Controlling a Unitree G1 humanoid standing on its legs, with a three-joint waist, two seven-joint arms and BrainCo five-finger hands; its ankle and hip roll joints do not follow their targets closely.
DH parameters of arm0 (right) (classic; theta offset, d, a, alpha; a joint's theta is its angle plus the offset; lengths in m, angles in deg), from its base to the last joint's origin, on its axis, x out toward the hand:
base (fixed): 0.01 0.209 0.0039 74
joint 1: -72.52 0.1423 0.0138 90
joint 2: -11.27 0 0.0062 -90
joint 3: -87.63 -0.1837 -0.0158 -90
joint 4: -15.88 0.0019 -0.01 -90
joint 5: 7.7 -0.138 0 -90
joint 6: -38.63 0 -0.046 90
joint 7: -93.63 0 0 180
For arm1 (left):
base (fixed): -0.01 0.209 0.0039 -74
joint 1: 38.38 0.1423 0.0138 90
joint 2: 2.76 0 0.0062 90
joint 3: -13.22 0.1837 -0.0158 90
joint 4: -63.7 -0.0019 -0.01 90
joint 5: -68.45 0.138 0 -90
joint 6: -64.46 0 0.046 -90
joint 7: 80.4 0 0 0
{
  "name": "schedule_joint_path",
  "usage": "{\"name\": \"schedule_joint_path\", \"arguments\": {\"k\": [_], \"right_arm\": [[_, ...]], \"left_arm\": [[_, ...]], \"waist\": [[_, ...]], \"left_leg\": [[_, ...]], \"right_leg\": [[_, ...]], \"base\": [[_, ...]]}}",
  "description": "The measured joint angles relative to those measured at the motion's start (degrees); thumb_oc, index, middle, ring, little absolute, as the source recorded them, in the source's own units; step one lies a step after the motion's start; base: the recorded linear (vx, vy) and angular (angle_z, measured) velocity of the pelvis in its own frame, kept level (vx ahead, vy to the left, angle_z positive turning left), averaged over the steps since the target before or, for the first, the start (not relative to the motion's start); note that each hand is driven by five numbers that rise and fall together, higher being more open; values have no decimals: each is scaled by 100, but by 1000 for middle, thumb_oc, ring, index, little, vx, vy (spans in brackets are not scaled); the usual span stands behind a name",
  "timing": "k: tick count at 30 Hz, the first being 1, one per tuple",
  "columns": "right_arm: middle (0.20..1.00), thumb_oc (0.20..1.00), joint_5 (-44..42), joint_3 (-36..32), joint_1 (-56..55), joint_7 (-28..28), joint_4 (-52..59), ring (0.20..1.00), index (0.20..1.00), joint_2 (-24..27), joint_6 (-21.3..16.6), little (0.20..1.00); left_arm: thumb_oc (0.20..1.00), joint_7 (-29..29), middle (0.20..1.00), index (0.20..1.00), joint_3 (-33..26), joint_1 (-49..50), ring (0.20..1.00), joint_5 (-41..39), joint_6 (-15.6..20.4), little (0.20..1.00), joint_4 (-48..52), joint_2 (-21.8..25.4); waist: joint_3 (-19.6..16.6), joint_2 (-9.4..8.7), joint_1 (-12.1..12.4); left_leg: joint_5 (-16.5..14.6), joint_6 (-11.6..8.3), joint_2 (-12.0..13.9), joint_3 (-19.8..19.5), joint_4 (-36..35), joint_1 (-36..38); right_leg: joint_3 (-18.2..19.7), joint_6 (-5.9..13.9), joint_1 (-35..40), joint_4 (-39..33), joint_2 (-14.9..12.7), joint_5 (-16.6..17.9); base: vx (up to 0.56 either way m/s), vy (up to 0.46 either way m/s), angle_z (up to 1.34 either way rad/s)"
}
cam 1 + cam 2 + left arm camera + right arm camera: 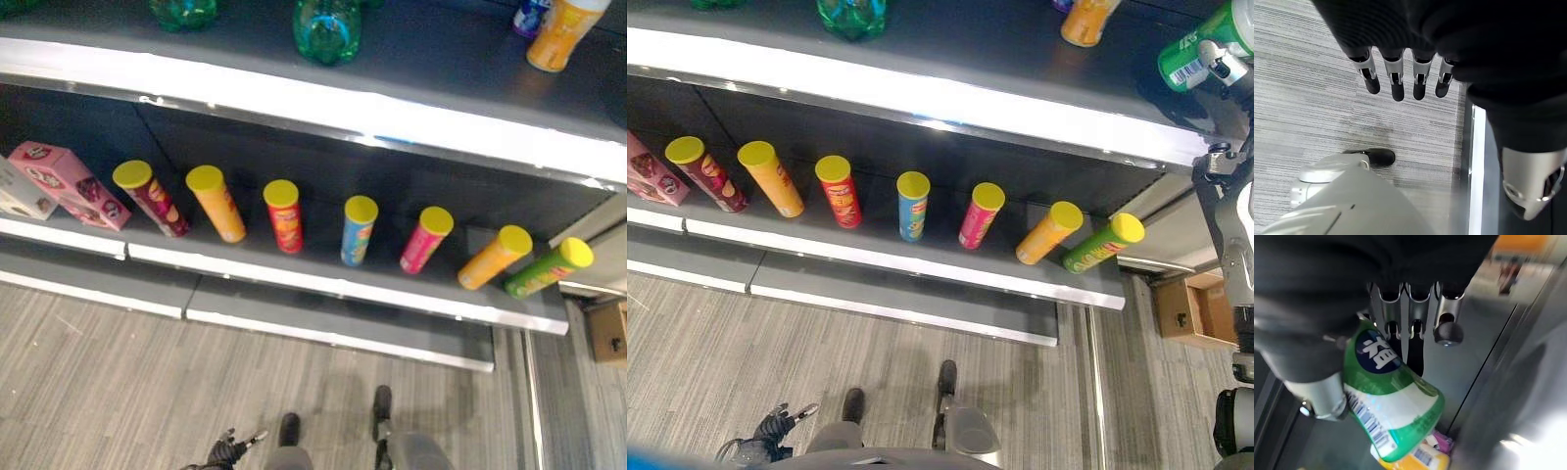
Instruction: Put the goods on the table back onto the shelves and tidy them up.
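This looks like a shop: long grey shelves (323, 284) hold a neat row of chip cans (283, 215), snack boxes (69, 183) and drink bottles (326, 29).

Two shelves above a floor, with goods on each.
Seven tubes (283, 215) are standing in a row across the lower shelf (323, 284), boxes (69, 184) at frame left; bottles (326, 29) are sitting on the upper shelf (294, 98).

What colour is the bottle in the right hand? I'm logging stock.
Green, with a white and blue label; the right wrist view shows the bottle best, held by the right hand.
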Motion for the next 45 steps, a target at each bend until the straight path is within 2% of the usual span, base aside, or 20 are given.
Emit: {"name": "schedule_joint_path", "arguments": {"k": [4, 6, 11, 26, 45], "right_arm": [[200, 200, -480, 198, 235, -130, -384, 200, 200, 69, -6, 200], [200, 200, -768, 406, 425, -273, -667, 200, 200, 89, 10, 200], [200, 200, -1216, 429, 272, -545, -598, 200, 200, 87, 35, 200], [200, 200, -1537, 395, -339, -1200, -293, 200, 200, 144, 255, 200], [200, 200, -1537, 395, -339, -1251, -293, 200, 200, 144, 274, 200]], "left_arm": [[1000, -4, 1000, 1000, 14, 24, 1000, -40, -2, 1000, -75, 58], [1000, -13, 1000, 1000, 17, 45, 1000, -41, -5, 1000, -109, 57], [1000, -35, 1000, 1000, 64, 70, 1000, -42, -3, 1000, -98, 55], [1000, -172, 1000, 1000, 110, 109, 1000, -43, -2, 1000, 1, 71], [1000, -195, 1000, 1000, 110, 111, 1000, -43, -2, 1000, 0, 72]], "waist": [[-13, -23, 123], [-29, -53, 109], [-99, -183, 93], [-166, -342, 88], [-166, -345, 91]], "left_leg": [[4, 12, -60, -6, -2, -38], [7, 15, -63, -44, -2, -57], [18, 26, -50, -132, 19, -147], [16, 27, -87, -141, 5, -148], [17, 28, -91, -139, 5, -149]], "right_leg": [[-18, 83, 6, -1, -95, -64], [-47, 86, 5, -1, -100, -66], [-123, 88, -19, -3, -99, -78], [-146, 81, -19, -2, -137, -76], [-145, 103, -19, -3, -143, -93]], "base": [[10, -1, 3], [8, 7, 8], [11, 10, 9], [2, 3, 1], [0, 0, 0]]}}
